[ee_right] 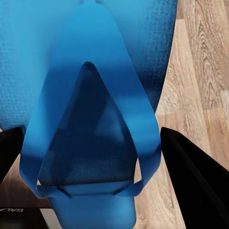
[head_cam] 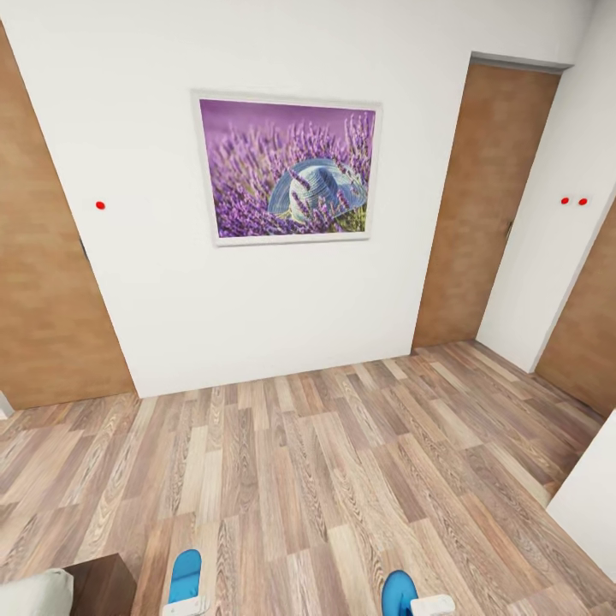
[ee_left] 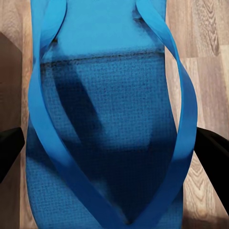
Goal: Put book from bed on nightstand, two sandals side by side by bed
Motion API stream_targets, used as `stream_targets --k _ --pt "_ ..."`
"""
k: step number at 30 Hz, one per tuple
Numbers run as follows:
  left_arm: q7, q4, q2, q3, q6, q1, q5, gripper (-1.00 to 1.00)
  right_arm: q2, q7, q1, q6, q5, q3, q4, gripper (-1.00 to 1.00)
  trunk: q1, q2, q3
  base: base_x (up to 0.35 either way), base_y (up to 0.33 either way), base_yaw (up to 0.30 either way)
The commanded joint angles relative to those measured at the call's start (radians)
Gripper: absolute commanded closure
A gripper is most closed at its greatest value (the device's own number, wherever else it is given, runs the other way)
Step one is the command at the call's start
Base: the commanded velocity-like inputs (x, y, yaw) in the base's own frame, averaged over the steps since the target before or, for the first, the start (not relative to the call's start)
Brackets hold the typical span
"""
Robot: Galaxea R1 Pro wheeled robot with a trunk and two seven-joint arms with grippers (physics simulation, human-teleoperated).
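From the head camera I face a white wall (head_cam: pixel 257 325) with a framed lavender picture (head_cam: pixel 289 169) at twelve o'clock, brown doors at nine (head_cam: pixel 43 282) and two o'clock (head_cam: pixel 483 205), and wood-plank floor (head_cam: pixel 299 462) below. At the bottom edge sit two blue sandals, the left sandal (head_cam: pixel 185 575) at seven o'clock and the right sandal (head_cam: pixel 398 590) at five, well apart, each just ahead of a pale gripper part. A dark wooden corner (head_cam: pixel 104 583) and a pale grey edge show at eight o'clock; I cannot tell if these are nightstand and bed. In the left wrist camera, the left gripper (ee_left: pixel 112 152) brackets one sandal, dark fingers (ee_left: pixel 10 148) wide at both sides of its straps, apparently clasping it, though contact is unclear. In the right wrist camera, the right gripper (ee_right: pixel 95 157) likewise straddles the other sandal's strap. I judge I am carrying both sandals; next I must turn toward the bed and set them down side by side.
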Motion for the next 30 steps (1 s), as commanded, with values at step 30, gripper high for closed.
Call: stream_targets --k 30 --pt "0.001 -0.001 0.000 -0.009 -0.002 -0.001 0.006 1.00 0.003 -0.006 -0.001 -0.003 -0.001 0.007 0.001 1.00 -0.046 0.083 0.036 0.021 0.000 0.000"
